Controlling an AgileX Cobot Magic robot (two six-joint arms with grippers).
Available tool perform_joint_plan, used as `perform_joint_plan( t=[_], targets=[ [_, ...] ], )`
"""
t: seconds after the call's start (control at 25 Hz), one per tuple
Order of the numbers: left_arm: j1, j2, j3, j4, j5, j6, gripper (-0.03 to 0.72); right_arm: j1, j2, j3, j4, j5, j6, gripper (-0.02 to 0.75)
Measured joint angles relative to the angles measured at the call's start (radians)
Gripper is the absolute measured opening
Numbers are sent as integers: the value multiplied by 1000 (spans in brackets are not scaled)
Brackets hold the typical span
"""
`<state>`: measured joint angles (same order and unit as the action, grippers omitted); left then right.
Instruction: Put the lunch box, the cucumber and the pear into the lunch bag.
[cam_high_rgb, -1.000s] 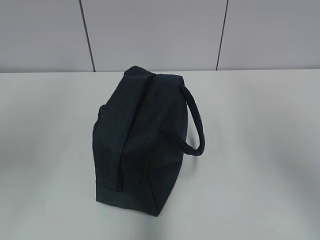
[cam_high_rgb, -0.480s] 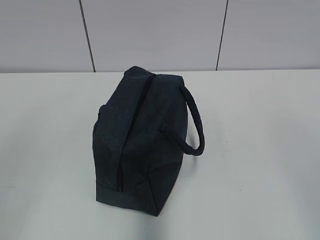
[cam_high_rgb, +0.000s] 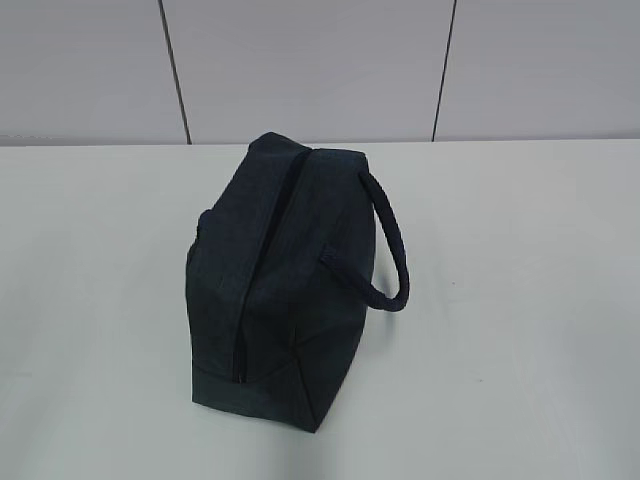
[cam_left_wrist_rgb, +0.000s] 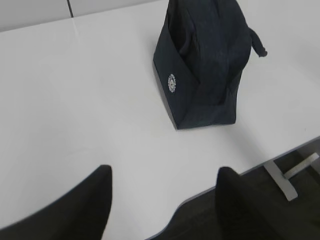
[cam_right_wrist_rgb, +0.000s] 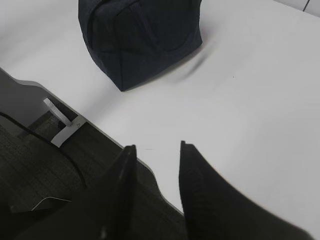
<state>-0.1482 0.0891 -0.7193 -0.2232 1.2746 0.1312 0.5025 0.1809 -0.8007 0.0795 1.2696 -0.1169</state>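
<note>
- On a plain white table (cam_high_rgb: 520, 300), seen from the outside camera at a downward slant, the dark navy lunch bag (cam_high_rgb: 270, 290) stands alone a little left of centre.
- Along its top ridge a zipper (cam_high_rgb: 268, 262) runs from the far end toward the camera and looks closed.
- From the bag's right side a padded loop handle (cam_high_rgb: 392, 250) hangs outward in an arc, with its lower end joined to the bag about halfway up.
- Behind the table a pale grey panelled wall (cam_high_rgb: 310, 60) fills the background; neither arm shows in this view.
- From the left wrist camera, the left gripper (cam_left_wrist_rgb: 162, 200) hangs over the near table edge, its two dark fingers (cam_left_wrist_rgb: 87, 200) spread well apart with nothing between them.
- Well beyond that gripper the bag stands upright on the table, showing an end face with a small round white emblem (cam_left_wrist_rgb: 171, 83).
- Below the table edge a grey metal bracket (cam_left_wrist_rgb: 290, 177) is visible against a dark floor.
- From the right wrist camera, the right gripper (cam_right_wrist_rgb: 156, 152) hovers over the table edge, its fingers (cam_right_wrist_rgb: 200, 180) moderately parted and empty.
- Far ahead of it the bag sits on the table, well apart from the gripper.
- No lunch box, cucumber or pear can be seen outside the bag in any view.
</note>
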Motion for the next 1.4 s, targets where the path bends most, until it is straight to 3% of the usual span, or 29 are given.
perform_joint_plan(
  t=[0.36,0.68,0.88,1.4],
  targets=[
    [0,-108,9,9,10,-18,396,0,-153,115,-5,4,-8,444],
    [0,-108,145,16,-34,-21,421,0,-159,285,-135,-83,39,456],
    [0,-108,166,20,-109,-22,477,0,-159,305,-150,-110,79,456],
    [0,-108,188,21,-162,-24,486,0,-159,306,-152,-113,87,456]
  ],
)
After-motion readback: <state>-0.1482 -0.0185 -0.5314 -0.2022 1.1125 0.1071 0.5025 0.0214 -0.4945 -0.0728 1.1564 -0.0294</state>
